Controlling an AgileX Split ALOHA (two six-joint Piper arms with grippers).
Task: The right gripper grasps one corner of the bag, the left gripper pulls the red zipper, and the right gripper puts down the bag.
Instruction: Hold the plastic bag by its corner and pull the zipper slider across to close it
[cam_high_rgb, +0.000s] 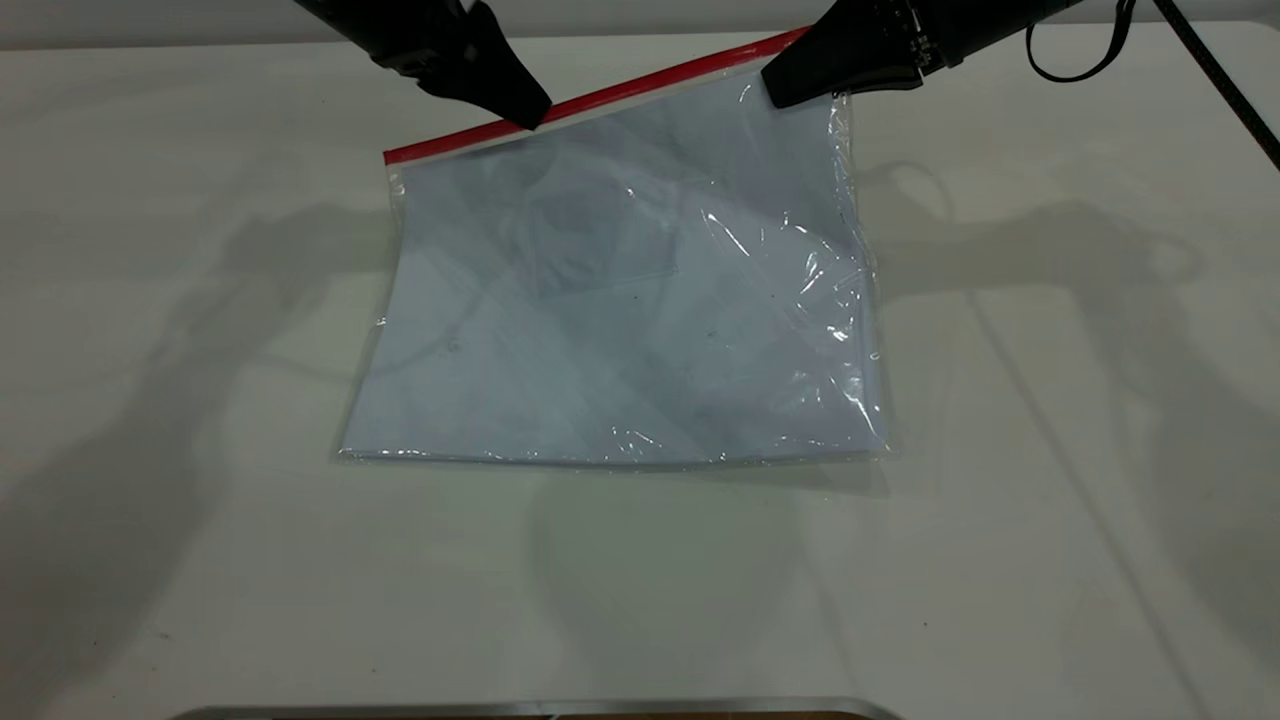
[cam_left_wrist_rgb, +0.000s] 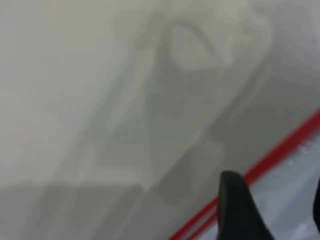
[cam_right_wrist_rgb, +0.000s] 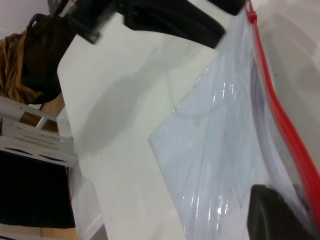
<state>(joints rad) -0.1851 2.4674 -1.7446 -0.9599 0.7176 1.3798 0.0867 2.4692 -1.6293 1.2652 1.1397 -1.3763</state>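
Bag (cam_high_rgb: 620, 310) is partly lifted off the white surface (cam_high_rgb: 200, 560), its far edge tilting up toward the frame's upper right. In the upper left, the left hand (cam_high_rgb: 535, 112) is meeting the red zipper (cam_high_rgb: 560, 108) mid-strip, with its jaws open. At upper right, the right hand (cam_high_rgb: 775, 92) is clamping the corner (cam_high_rgb: 795, 40), apparently anchoring the bag for the pull. Nothing is obstructing the strip's remaining run.

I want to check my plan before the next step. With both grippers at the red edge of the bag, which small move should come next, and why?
Probably the left gripper should close on the red zipper. Its tip sits on the strip partway along, while the right gripper is at the far corner of the bag.
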